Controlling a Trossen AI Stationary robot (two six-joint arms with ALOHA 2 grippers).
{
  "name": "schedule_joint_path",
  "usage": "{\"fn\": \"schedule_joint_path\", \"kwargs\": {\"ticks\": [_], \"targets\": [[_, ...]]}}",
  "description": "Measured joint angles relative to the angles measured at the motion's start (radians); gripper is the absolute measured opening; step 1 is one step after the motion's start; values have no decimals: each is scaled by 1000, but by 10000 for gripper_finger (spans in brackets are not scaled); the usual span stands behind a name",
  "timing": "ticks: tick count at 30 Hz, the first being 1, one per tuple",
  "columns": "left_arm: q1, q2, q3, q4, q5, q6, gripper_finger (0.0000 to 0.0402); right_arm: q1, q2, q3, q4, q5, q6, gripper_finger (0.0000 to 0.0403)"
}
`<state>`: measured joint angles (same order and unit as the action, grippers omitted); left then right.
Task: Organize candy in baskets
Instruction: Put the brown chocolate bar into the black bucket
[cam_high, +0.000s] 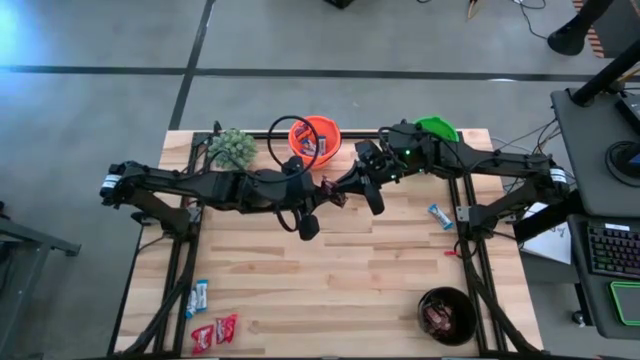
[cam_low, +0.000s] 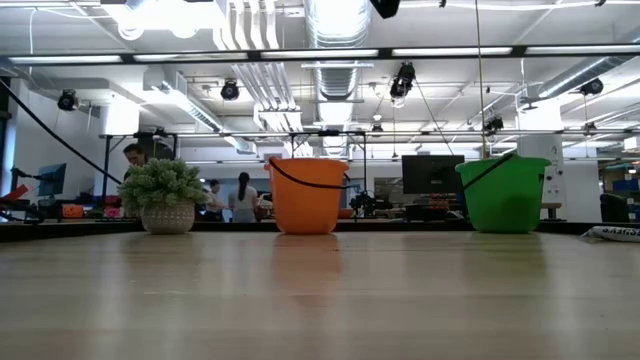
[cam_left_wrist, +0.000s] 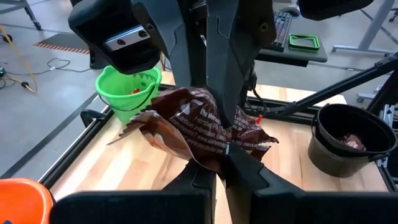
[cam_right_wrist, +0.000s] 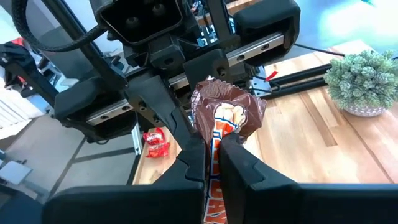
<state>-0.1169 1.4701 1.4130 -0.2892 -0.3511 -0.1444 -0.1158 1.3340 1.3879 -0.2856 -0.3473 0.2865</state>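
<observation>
Candy bar in dark brown wrapper (cam_left_wrist: 205, 127) held above table (cam_high: 330, 270) centre, pinched at once by left gripper (cam_high: 322, 190) and right gripper (cam_high: 352, 185), both closed narrow on it. Probably a handover step. Next: release by one gripper, then carry to black basket (cam_high: 447, 315) at near right, already with brown candy; orange basket (cam_high: 315, 140) and green basket (cam_high: 437, 128) at far edge.
</observation>
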Motion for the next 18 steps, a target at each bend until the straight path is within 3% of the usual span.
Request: {"fn": "schedule_joint_path", "kwargs": {"ticks": [6, 18], "targets": [[0, -4, 1, 0, 0, -10, 21, 0, -2, 15, -24, 1, -18, 9], [0, -11, 1, -23, 7, -29, 119, -9, -17, 16, -75, 8, -25, 8]]}}
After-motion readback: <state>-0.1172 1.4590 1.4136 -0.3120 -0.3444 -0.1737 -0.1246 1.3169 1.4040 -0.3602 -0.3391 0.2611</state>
